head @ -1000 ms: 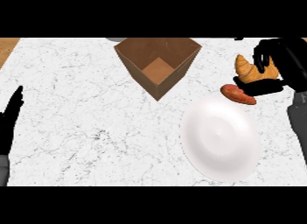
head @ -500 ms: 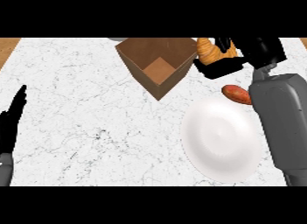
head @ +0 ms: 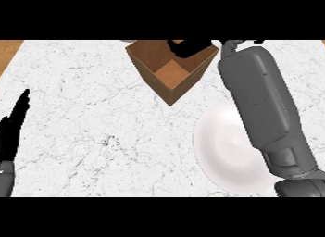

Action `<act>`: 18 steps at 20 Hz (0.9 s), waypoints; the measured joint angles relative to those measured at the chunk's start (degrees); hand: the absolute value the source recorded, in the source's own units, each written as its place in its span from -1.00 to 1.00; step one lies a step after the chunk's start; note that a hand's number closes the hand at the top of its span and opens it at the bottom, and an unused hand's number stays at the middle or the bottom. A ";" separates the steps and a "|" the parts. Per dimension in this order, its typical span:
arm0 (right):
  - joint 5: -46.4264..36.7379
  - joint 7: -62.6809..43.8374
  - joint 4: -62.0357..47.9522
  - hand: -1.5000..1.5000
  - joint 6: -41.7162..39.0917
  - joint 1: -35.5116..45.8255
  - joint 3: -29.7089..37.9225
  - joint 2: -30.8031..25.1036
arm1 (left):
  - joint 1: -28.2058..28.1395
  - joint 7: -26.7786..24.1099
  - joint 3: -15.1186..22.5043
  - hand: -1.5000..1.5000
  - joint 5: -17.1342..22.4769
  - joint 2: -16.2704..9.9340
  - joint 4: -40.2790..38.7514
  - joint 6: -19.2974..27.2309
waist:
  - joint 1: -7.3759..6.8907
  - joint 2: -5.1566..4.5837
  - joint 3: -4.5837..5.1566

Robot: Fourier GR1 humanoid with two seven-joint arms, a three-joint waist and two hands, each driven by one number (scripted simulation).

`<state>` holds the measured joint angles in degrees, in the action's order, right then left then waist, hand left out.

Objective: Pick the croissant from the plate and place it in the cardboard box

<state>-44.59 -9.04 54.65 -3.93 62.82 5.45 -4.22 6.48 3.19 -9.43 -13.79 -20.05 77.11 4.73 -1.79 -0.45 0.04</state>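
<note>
Marble counter — right hand curled over cardboard box.

Single head view, looking steeply down on the marble counter, facing away from the robot, box at the far edge, plate near right, forearms entering from the near edge, wood strips at far corners.

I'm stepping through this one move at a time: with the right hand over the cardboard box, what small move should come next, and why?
Probably a short lowering into the cardboard box, then opening the fingers. The right hand sits over the box's far rim, its forearm stretched across the white plate, which shows bare. The croissant is not visible, likely hidden in the hand. The left hand rests at the left edge.
</note>
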 measured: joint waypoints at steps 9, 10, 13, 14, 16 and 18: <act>-1.27 3.71 -23.38 1.00 10.16 10.99 3.38 2.52 | 2.35 0.31 0.67 0.00 -0.97 0.74 -0.85 0.20 | -1.40 -0.69 0.01; -1.99 3.42 -25.39 1.00 11.46 11.74 3.22 2.86 | 2.65 0.41 0.79 0.00 -0.96 0.70 -0.70 0.00 | -1.76 -0.83 0.02; -2.40 2.72 -30.38 -1.00 14.86 13.02 4.42 3.12 | 2.76 0.32 0.54 0.00 -0.65 0.29 -0.60 -0.66 | -2.19 -1.01 0.02; -2.19 2.43 -31.86 -1.00 15.60 13.35 4.98 3.36 | 2.85 -0.11 0.51 0.00 -0.75 0.34 -0.91 -0.50 | -2.33 -1.12 0.02; -1.29 1.79 -34.39 -1.00 16.76 13.78 6.53 3.58 | 3.05 -0.13 0.66 0.00 -0.76 0.40 -0.77 -0.68 | -2.83 -1.36 0.01; -0.37 2.00 -36.56 -1.00 16.95 14.33 7.81 3.62 | 3.33 -0.61 0.82 0.00 -0.92 0.68 -1.31 -0.54 | -3.00 -1.53 0.01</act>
<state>-44.96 -7.04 18.09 13.02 77.15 13.26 -0.60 9.81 2.58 -8.61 -14.71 -19.37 75.80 4.18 -4.79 -1.98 0.05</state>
